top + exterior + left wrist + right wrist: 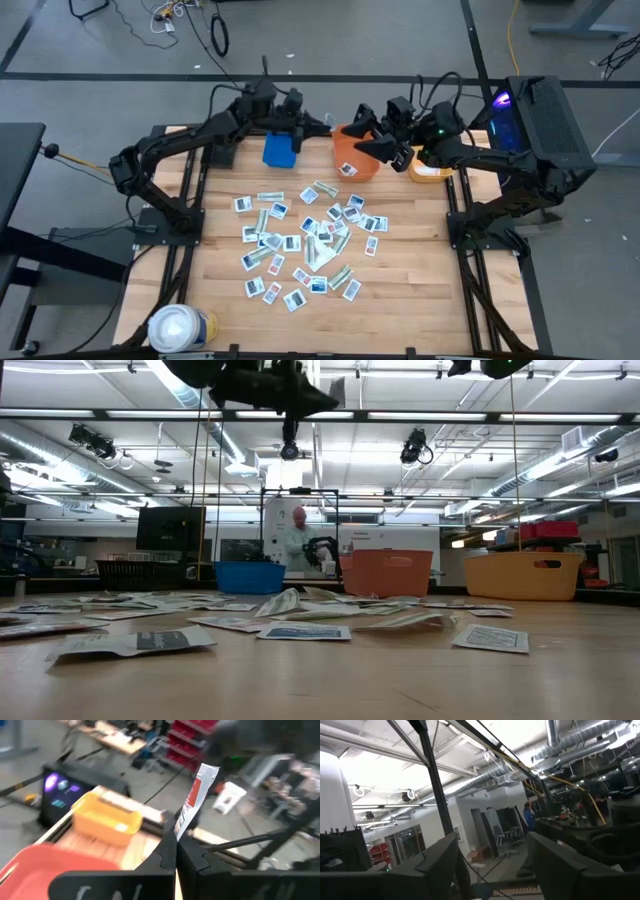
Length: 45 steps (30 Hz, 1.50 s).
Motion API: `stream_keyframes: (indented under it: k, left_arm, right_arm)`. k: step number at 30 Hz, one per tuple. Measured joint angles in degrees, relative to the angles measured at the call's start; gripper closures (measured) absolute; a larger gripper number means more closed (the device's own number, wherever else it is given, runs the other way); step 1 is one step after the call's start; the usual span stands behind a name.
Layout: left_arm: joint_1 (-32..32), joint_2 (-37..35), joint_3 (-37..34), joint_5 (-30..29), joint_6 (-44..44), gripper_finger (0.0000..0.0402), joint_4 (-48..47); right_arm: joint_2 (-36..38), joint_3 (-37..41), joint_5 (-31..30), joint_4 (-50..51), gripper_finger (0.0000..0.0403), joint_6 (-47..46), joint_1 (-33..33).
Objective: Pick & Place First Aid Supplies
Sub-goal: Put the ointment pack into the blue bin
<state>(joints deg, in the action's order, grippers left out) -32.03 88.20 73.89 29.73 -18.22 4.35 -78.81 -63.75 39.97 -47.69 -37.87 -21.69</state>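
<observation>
Only left end effector (176, 851) clearly pinches packet (194, 800).

Packets (305, 243) lie mid-table; three bins (355, 155) stand behind them, a roll (180, 328) in front.

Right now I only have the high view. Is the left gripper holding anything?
Observer: Yes. The left gripper is shut on a white packet with red print, which stands up from its fingertips.
Operator: And the right one?
Observer: The right gripper is open, with nothing between its fingers.
Operator: What does the left wrist camera see past the packet?
Observer: The orange bin is nearest, with the yellow bin beyond it.
</observation>
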Motion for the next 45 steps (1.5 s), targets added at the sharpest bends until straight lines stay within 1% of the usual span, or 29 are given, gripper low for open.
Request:
stream_keyframes:
  k: [4,15,17,21,24,27,35,41,45]
  left_arm:
    - [-1.04,0.00,0.00,-6.25,0.05,0.0401,-4.82]
    - [-2.59,0.00,0.00,-27.36,-0.83,0.0401,-21.34]
    - [-3.08,0.00,0.00,-29.91,-1.96,0.0401,-25.22]
    - [-4.12,0.00,0.00,-33.20,-2.15,0.0401,-31.82]
    - [-5.03,0.00,0.00,-34.89,-2.11,0.0402,-35.09]
    - [-6.19,0.00,-0.33,-35.04,-2.13,0.0401,-36.79]
    - [-7.67,0.04,-4.25,-32.90,-2.61,0.0401,-37.41]
    - [-7.67,0.04,-5.64,-31.64,-4.85,0.0401,-36.65]
    - [-7.65,0.25,-6.05,-32.08,-5.55,0.0401,-36.84]
  right_arm:
    - [0.00,0.00,-0.02,2.16,0.0163,1.47,0.00]
    - [0.00,0.00,-0.02,4.18,0.0163,2.89,0.00]
    - [0.00,0.00,-0.02,4.17,0.0163,2.89,0.00]
    - [0.00,0.00,-0.02,4.66,0.0163,2.87,0.00]
    - [0.00,0.00,-0.02,5.54,0.0163,2.88,0.00]
    - [0.00,0.00,-0.02,6.64,0.0163,4.36,0.00]
    - [0.00,0.00,-0.04,11.48,0.0166,13.44,-0.76]
    - [0.00,0.00,-0.12,18.76,0.0195,20.62,-1.64]
    - [0.00,0.00,-0.22,23.26,0.0223,21.89,-2.34]
